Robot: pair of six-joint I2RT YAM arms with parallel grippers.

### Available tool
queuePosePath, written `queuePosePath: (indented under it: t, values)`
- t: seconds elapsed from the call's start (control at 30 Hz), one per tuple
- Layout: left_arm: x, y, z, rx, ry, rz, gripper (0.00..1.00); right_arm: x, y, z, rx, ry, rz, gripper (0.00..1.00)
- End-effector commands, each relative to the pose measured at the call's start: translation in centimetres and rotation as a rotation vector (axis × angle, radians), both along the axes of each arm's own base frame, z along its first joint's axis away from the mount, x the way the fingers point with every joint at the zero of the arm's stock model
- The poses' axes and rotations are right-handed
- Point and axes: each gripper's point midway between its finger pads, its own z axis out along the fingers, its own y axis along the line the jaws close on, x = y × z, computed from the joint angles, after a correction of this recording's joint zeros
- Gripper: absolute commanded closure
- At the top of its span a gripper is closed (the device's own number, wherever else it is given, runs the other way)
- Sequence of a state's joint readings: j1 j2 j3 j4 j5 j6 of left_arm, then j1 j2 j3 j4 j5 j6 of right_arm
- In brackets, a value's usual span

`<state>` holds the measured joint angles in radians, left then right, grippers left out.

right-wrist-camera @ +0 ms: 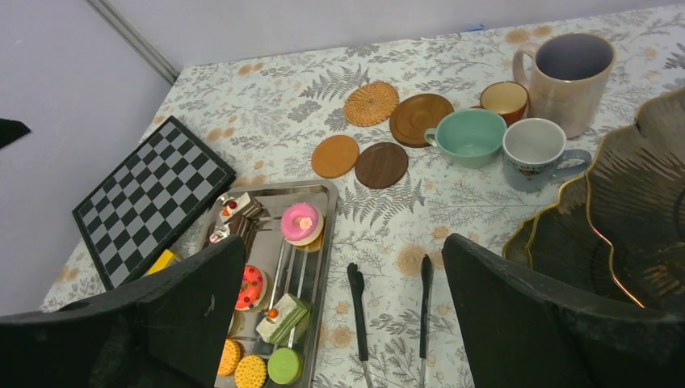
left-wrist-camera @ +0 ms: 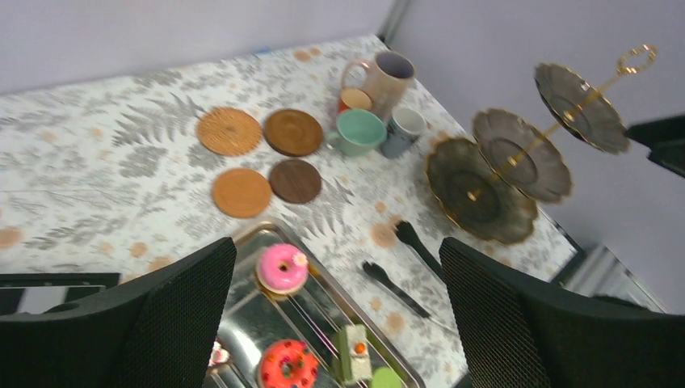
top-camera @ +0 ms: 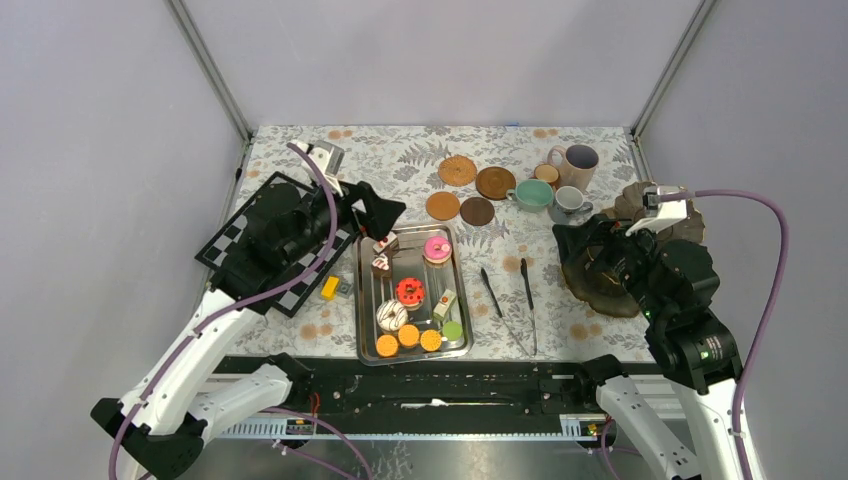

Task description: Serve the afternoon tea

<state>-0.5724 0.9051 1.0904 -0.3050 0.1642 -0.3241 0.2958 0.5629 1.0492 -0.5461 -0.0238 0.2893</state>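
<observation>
Toy pastries lie on a steel tray [top-camera: 366, 300]: a pink donut [top-camera: 437, 249], a red donut [top-camera: 410, 291], cake slices [top-camera: 384, 243] and orange biscuits [top-camera: 409, 336]. Beige [top-camera: 578, 165], teal [top-camera: 534, 193], grey [top-camera: 570, 199] and small orange [top-camera: 546, 173] mugs stand at the back right, beside several round brown coasters [top-camera: 457, 170]. The dark three-tier stand [top-camera: 600, 285] stands at the right, partly hidden by my right arm. My left gripper [top-camera: 385, 222] is open and empty above the tray's far end [left-wrist-camera: 338, 246]. My right gripper [top-camera: 572, 240] is open and empty above the stand's left edge [right-wrist-camera: 343, 242].
Black-tipped tongs [top-camera: 510, 300] lie between the tray and the stand. A black-and-white chessboard [top-camera: 240, 240] lies at the left under my left arm. A small yellow block [top-camera: 329, 287] sits by the tray's left side. Grey walls enclose the table.
</observation>
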Motion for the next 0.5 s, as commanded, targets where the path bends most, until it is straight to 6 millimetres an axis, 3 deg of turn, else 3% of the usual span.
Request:
queuePosePath:
  t: [0.0,0.1,0.33,0.47]
  values:
    - [1.7,2.3,5.6,-0.032,-0.190,0.149,0.01,0.0,-0.9,-0.7,-0.017,0.029,-0.051,0.02]
    - [2.4,3.6,5.3,-0.026,-0.223,0.228,0.01,0.6,0.1,-2.2,-0.041,0.096,-0.003,0.02]
    - [3.2,6.6,3.0,0.007,-0.274,0.385,0.01,1.3,6.2,-8.1,-0.029,0.383,0.261,0.01]
    - [3.3,7.2,1.9,0.026,-0.272,0.411,0.01,0.2,9.6,-11.6,-0.179,0.467,0.304,0.01]
